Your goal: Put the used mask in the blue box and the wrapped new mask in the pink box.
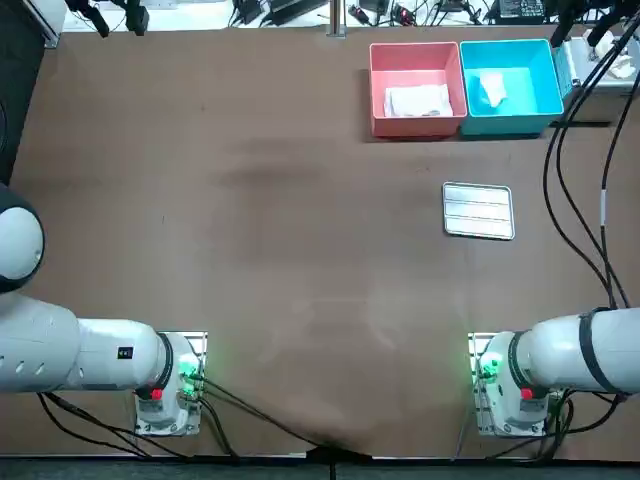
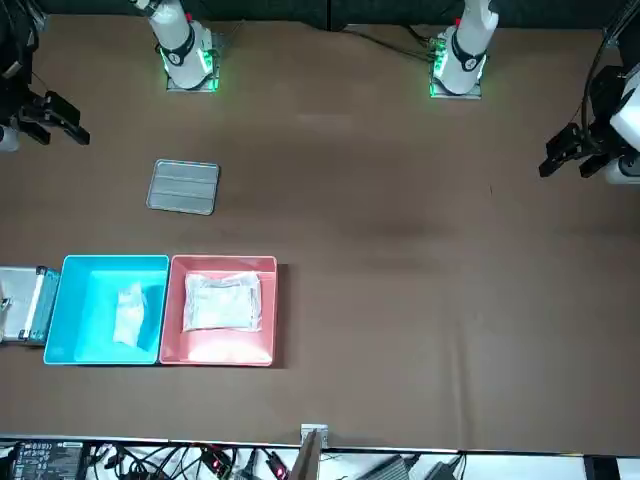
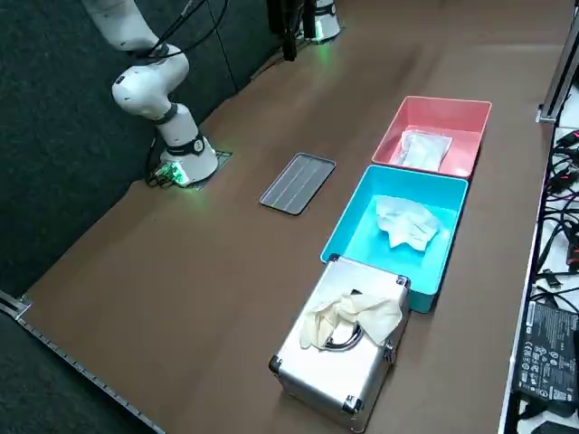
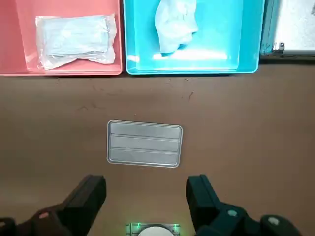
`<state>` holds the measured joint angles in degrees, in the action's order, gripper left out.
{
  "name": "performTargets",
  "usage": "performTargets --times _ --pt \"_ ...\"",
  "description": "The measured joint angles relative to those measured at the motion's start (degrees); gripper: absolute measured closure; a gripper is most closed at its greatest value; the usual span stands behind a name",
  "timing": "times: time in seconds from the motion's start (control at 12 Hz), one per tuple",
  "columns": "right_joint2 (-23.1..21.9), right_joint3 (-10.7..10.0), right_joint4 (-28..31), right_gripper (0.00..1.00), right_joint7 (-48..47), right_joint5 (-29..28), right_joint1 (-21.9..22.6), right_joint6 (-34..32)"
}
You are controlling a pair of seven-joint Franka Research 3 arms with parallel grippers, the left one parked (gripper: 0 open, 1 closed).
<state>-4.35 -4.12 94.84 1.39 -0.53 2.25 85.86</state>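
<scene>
2 masks lie sorted ahead of the empty, spread right claw (image 4: 147,189): crumpled white used mask (image 4: 174,22) in the blue plastic box (image 4: 221,29), wrapped new mask (image 4: 74,39) in the pink plastic box (image 4: 19,44). Further reaching could disturb either.

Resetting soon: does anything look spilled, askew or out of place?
Nothing spilled. The used mask lies in the blue box, the wrapped mask in the pink box. Only a crumpled pale cloth draped on the metal case looks stray. The right gripper hangs open above the table.

Even overhead light, soft shadows on table (image 1: 250,260), glare in blue box (image 4: 219,29), dark claw (image 4: 146,186) at table's right edge.
</scene>
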Motion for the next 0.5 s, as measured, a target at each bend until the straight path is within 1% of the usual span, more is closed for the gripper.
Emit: performTargets --times 0.33,0.5 --pt "-0.01 2.15 0.17 0.00 -1.66 -0.06 -0.03 0.40" --pt "-0.01 2.49 0.20 0.00 -1.80 -0.05 -0.04 0.88"
